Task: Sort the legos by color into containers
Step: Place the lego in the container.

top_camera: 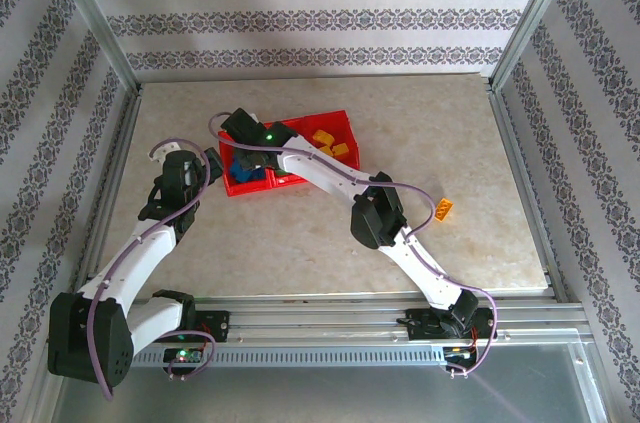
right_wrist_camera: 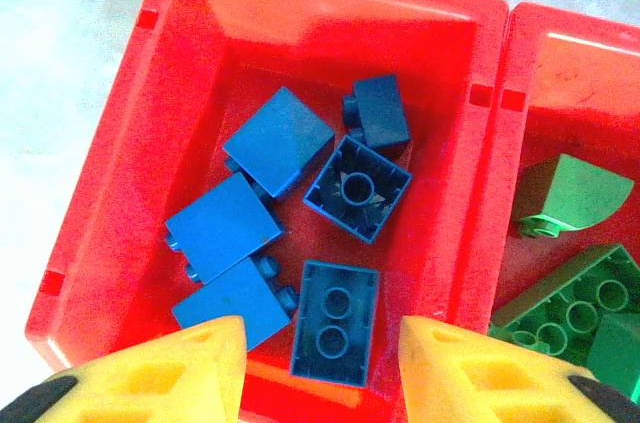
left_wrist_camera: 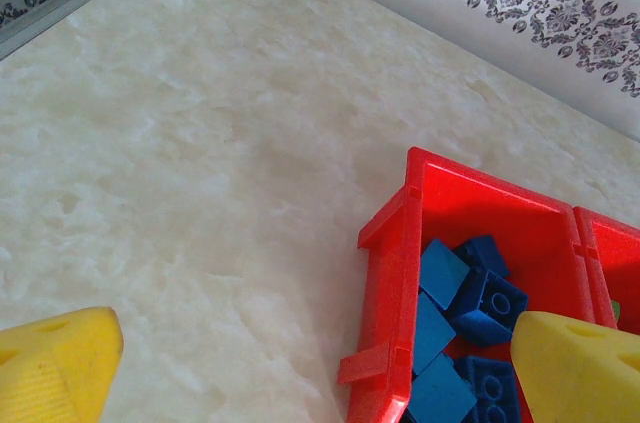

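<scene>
The red containers (top_camera: 340,121) sit mid-table as one joined tray. My right gripper (right_wrist_camera: 322,335) hovers open over the left compartment (right_wrist_camera: 120,173). Several blue legos lie there, and one blue brick (right_wrist_camera: 336,321) lies upside down between the yellow fingertips with a gap on each side. Green legos (right_wrist_camera: 572,198) fill the middle compartment and yellow ones (top_camera: 330,146) the right. One yellow-orange lego (top_camera: 443,210) lies loose on the table. My left gripper (left_wrist_camera: 315,343) stands wide open and holds nothing, just left of the tray's wall (left_wrist_camera: 385,293), with blue legos (left_wrist_camera: 445,273) in sight.
The marble tabletop (top_camera: 300,233) is bounded by aluminium rails at the sides and front. Patterned walls stand behind. The right arm (top_camera: 375,213) stretches diagonally from its base across the table to the tray.
</scene>
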